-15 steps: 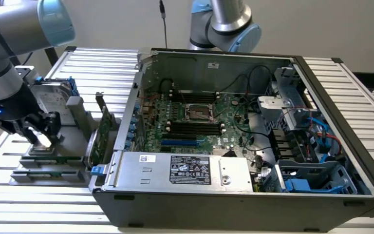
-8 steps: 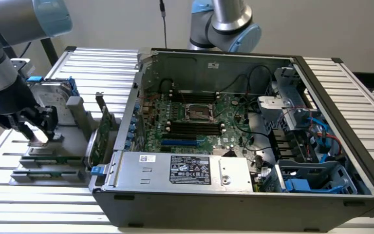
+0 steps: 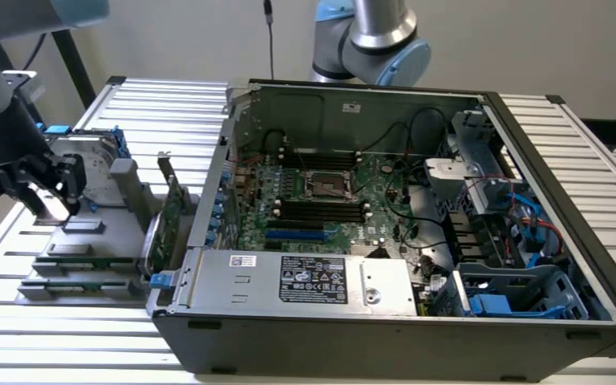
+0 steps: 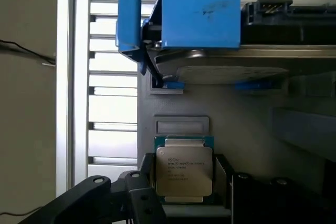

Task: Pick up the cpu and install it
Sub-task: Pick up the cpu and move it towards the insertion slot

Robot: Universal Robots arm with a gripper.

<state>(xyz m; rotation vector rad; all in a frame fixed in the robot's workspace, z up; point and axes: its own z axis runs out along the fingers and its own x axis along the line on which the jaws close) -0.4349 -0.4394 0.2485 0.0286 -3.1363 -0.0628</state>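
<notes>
The cpu [image 4: 184, 174], a small flat square chip with a dull silver top and a green rim, sits between the two black fingers [image 4: 144, 195] of my gripper [image 4: 185, 182]. The jaws press against its two opposite edges. It is level, just over the grey parts tray [image 4: 247, 119]; I cannot tell if it is off the surface. In the exterior view my gripper [image 3: 57, 200] points down over the parts tray [image 3: 83, 249] at that view's left, outside the computer case. The motherboard's cpu socket [image 3: 327, 186] lies in the middle of the open case.
A silver hard drive with a blue bracket [image 4: 199, 19] lies on the tray just beyond the chip. A green upright circuit card [image 3: 174, 212] stands between the tray and the open case [image 3: 394, 321]. A second arm's base [image 3: 378, 40] stands behind the case.
</notes>
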